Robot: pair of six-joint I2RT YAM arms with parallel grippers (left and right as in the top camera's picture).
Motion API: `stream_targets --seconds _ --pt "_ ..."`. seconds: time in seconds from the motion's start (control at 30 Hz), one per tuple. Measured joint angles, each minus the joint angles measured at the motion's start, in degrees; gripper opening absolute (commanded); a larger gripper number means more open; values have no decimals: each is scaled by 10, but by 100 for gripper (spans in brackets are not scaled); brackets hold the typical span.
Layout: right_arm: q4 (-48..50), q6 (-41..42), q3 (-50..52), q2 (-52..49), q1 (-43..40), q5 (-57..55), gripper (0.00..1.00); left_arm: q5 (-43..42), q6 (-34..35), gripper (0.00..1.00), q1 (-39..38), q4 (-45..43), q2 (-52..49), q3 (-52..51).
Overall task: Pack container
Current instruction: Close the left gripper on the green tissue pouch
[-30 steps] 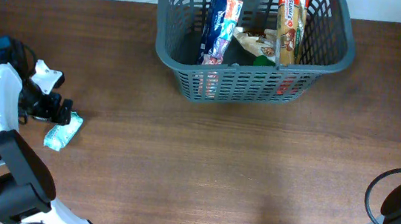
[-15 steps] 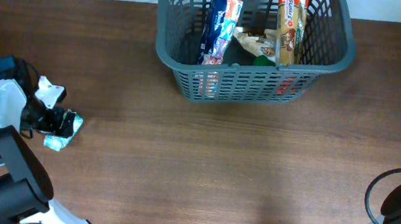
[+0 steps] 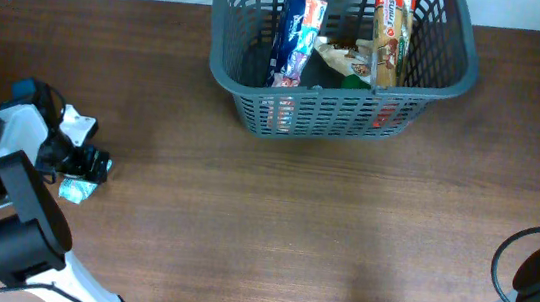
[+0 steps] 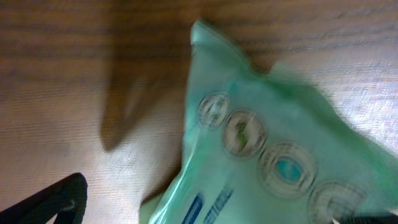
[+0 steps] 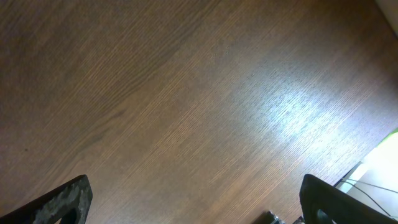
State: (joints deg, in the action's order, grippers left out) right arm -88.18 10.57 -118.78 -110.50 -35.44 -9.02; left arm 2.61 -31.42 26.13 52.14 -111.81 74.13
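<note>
Right gripper [image 5: 194,198]: jaws spread wide, nothing held, only bare wood of the table [image 5: 186,93] seen beneath. The right arm [image 3: 537,290] is seen well apart from the container, to its near right. Left gripper [image 3: 93,165] is placed well to the container's near left, jaws opened wide astride a pale green packet [image 4: 267,143] w/ round printed badges. One finger [image 4: 59,202] is seen clear of the pkt edge, so no grip is shown. The container [image 3: 256,94] is stood at the table's far side, approx. centre. Inside it a blue packet [image 3: 297,38] and a red-orange biscuit pack [image 3: 390,33] are propped upright, w/ smaller items [image 3: 345,63] lodged between them.
</note>
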Motion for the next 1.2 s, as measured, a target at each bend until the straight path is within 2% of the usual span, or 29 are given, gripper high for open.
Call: stream_targets --seconds 0.2,0.73,1.2 --pt "0 0 0 0 0 0 99 -10 2 99 -19 -25 -4 0" --pt "0 0 0 0 0 0 99 -59 10 99 -20 -20 -4 0" --pt "0 0 0 0 0 0 99 21 42 99 -12 -3 -4 0"
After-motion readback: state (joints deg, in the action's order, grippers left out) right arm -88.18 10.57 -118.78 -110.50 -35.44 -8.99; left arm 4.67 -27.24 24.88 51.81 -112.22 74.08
